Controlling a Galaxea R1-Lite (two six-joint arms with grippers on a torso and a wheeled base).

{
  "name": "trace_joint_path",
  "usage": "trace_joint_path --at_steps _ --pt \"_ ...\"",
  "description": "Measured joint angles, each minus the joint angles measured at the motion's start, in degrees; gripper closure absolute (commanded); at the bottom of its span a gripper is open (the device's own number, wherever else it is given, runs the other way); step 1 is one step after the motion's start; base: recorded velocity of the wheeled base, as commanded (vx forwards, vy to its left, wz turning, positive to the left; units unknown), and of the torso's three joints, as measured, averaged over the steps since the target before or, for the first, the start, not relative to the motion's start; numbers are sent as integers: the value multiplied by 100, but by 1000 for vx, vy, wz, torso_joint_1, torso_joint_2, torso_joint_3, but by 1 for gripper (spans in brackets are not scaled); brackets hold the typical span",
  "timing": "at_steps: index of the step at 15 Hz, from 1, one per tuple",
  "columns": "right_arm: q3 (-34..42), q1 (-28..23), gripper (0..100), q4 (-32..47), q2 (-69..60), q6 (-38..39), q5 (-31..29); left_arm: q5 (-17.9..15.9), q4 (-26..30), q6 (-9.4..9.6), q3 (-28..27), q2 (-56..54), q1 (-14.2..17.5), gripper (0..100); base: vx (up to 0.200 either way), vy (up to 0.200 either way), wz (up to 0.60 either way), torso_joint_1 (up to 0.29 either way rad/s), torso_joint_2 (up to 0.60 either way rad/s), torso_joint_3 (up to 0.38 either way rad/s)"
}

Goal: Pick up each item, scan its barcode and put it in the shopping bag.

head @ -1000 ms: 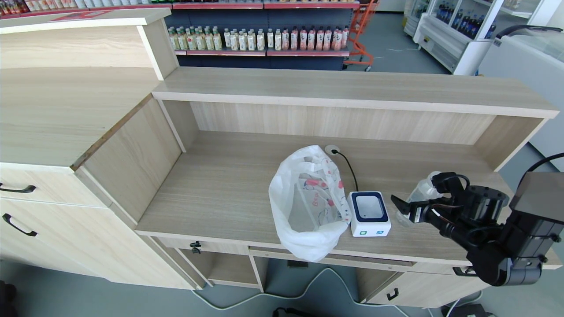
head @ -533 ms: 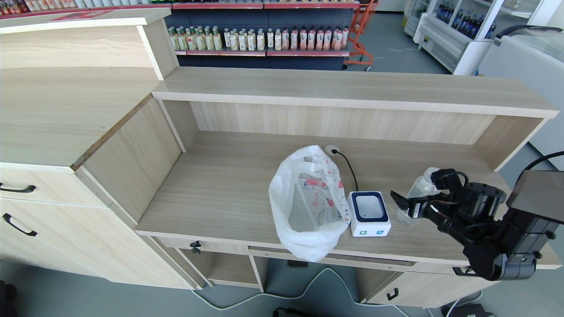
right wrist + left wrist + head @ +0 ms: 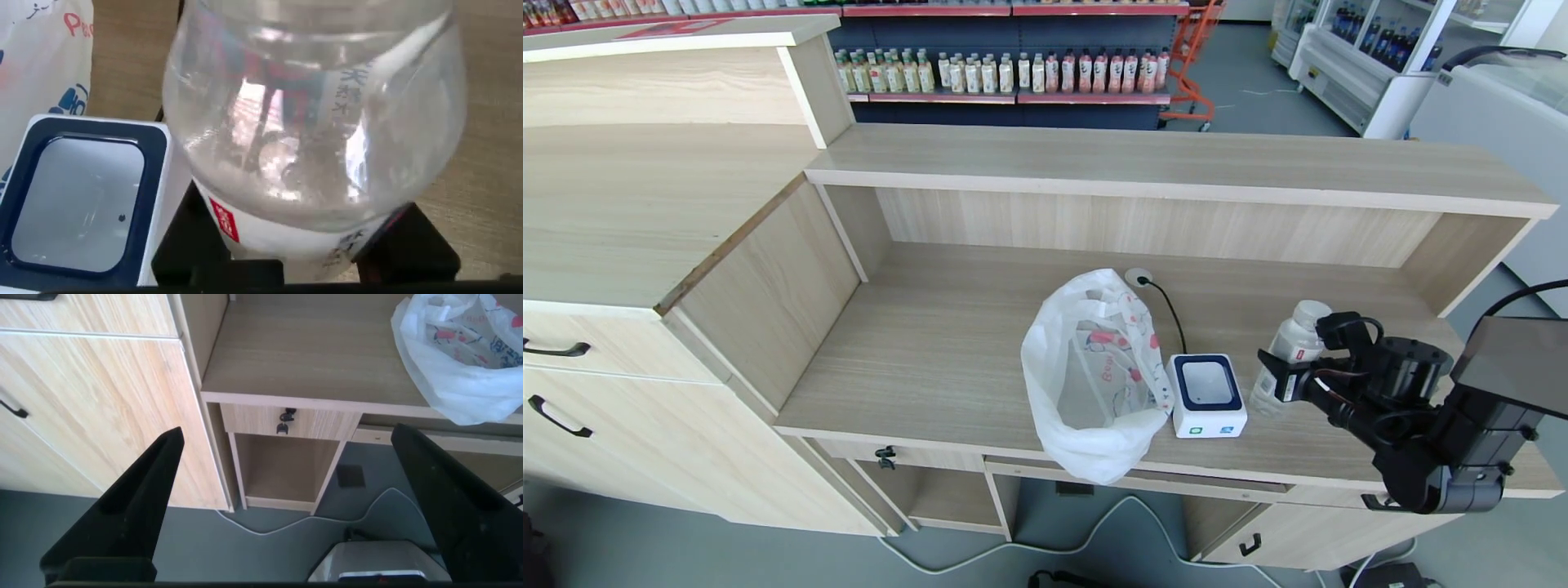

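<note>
A clear plastic bottle with a white cap and a red-and-white label stands on the counter, right of the scanner. My right gripper is shut on the bottle around its body. In the right wrist view the bottle has its shoulder toward the camera, and my right gripper has a dark finger on either side of it. The white scanner with its dark-framed window sits beside the white shopping bag, which stands open-mouthed. My left gripper hangs open below and in front of the counter.
The wooden checkout counter has a raised back shelf and a tall side cabinet on the left. A black cable runs from the scanner to a port in the counter. Drawers lie under the front edge.
My right gripper has tilted the bottle from a low slanted position to a more upright one, cap now higher, and has shifted slightly back. The bag and the scanner have not moved.
</note>
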Motion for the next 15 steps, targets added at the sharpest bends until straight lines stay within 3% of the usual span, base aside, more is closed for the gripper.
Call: trace_joint_path --at_steps 11,15 --pt "155 -143 100 93 -188 17 51 0 0 0 0 0 0 0 0 0 0 0 0 0" --pt "171 -363 100 1409 -1180 316 972 -2 -2 -2 0 0 0 0 0 0 0 0 0 0"
